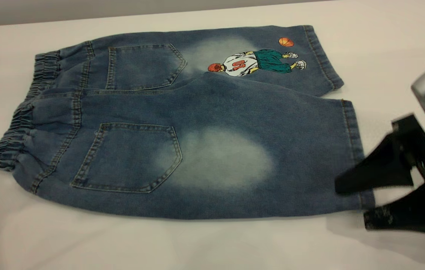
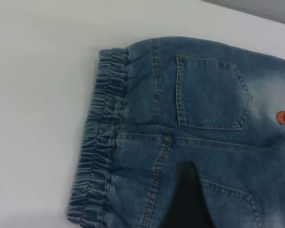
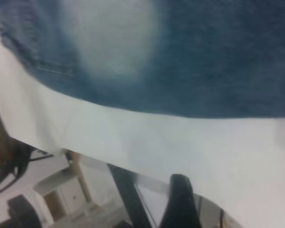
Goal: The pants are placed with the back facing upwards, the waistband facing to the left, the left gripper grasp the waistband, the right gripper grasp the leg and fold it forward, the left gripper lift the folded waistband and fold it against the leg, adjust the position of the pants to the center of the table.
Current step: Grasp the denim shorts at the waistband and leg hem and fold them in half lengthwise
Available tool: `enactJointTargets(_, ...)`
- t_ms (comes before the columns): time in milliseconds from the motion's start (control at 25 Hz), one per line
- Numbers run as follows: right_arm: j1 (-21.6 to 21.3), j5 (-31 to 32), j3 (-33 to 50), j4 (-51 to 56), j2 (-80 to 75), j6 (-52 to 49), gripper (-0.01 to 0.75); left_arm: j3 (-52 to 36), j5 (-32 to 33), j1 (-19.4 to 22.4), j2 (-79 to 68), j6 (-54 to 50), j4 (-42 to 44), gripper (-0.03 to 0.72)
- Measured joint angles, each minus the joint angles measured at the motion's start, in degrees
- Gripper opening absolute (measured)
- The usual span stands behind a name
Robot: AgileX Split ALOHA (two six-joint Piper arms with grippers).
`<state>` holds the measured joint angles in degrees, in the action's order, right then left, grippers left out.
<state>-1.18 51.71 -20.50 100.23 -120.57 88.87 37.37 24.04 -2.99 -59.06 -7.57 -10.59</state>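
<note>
The pants point(image 1: 130, 101) lie flat on the white table point(image 1: 385, 33), back pockets up. The gathered waistband point(image 1: 19, 127) is at the left. The printed leg point(image 1: 257, 62) lies at the far side, and the plain leg point(image 1: 216, 157) with its pale oval lies nearer. My right gripper point(image 1: 351, 204) is open at that leg's hem, near its front corner, with one finger over the hem point(image 1: 351, 150). It holds nothing. In the left wrist view a dark part of my left gripper point(image 2: 187, 204) hangs over the waistband-side edge of the nearer pocket.
The right wrist view shows the leg's faded patch point(image 3: 114, 38), bare table point(image 3: 180, 137) beside it, and the table's near edge with furniture point(image 3: 61, 190) below. White tabletop surrounds the pants on all sides.
</note>
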Motion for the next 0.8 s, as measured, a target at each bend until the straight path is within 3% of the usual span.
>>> enactJointTargets(800, 0.00, -0.69, -8.61, -1.10, -8.02, 1.09, 0.456, 0.00, -0.37, 0.00, 0.00, 0.74, 0.00, 0.486)
